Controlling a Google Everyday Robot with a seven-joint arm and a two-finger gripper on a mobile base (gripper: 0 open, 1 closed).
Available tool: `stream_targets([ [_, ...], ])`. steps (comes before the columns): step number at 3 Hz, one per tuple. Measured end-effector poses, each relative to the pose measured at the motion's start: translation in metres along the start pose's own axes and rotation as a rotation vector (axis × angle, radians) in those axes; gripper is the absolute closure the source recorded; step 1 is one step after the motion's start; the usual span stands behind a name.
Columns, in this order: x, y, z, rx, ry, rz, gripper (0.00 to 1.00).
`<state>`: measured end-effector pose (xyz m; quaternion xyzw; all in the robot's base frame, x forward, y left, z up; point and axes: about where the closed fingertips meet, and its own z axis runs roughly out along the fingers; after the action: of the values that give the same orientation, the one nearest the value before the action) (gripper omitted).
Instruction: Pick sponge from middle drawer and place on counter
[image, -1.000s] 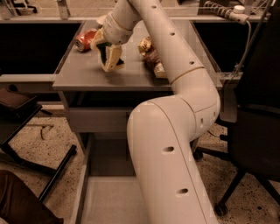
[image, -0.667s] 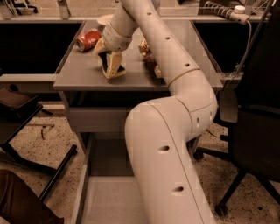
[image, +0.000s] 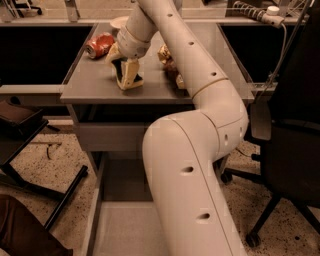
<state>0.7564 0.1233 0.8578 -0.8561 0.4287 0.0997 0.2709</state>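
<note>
At the bottom of the frame, the middle drawer (image: 120, 232) was pulled out. Its flat grey floor showed on the left of the big white robot arm (image: 195, 170). The arm filled the middle of the frame and bent up toward the top. The speckled floor (image: 60, 172) showed at lower left, under a dark side table (image: 17, 120). A black chair (image: 290, 145) stood on the right side.

Above the drawer was a shut grey drawer front (image: 107, 136). On top of that lay the grey counter (image: 85, 87).

The pincer (image: 127, 85) was at the upper middle of the frame. It pointed down, and its tips were at the counter top. The pincer was opening around the sponge (image: 121, 69), which showed as a small dark bit between the pale fingers (image: 133, 72). So the sponge was over the counter, in the pincer, and well apart from the drawer.

Farther back on the counter, a red can (image: 100, 45) lay on its side at the left of the pincer. A brown snack bag (image: 168, 56) sat on the right, partly hidden by the arm. A pale round dish (image: 119, 21) sat at the far edge. At the upper right of the frame lay a power strip (image: 252, 10).
</note>
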Motion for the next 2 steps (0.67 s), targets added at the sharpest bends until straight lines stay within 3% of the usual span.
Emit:
stream_targets([
  [2, 0.0, 0.0, 0.0, 0.0, 0.0, 0.0, 0.35],
])
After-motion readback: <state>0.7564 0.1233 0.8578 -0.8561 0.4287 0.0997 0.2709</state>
